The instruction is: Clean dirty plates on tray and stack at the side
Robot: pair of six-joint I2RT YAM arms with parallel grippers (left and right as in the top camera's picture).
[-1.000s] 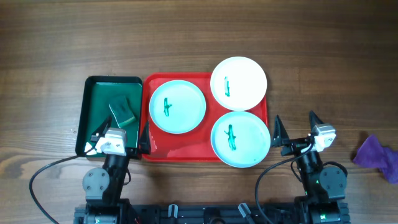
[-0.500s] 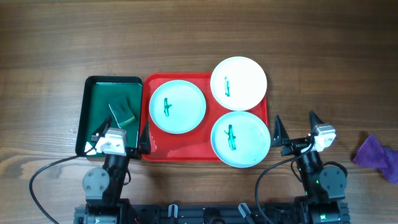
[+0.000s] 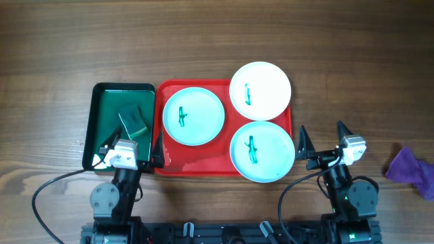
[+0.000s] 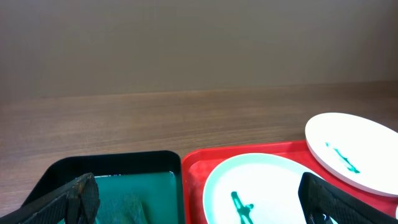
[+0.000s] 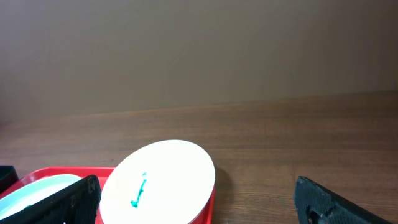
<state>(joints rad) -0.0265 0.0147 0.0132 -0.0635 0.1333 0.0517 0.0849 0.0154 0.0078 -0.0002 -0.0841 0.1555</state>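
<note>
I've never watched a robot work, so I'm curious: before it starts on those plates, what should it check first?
1. Left gripper and right gripper open and empty: ok.
2. Left plate, far plate and near plate on the red tray: ok, though the far and near ones overhang its rim.
3. Plates clean: not ok, each bears a green smear.
4. Sponge at hand in the green tray, just ahead of the left gripper: ok.
5. Sponge wet enough: cannot tell.

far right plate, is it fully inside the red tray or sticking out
Sticking out: in the overhead view the far right plate overlaps the red tray's far rim, with part over the table.
</note>
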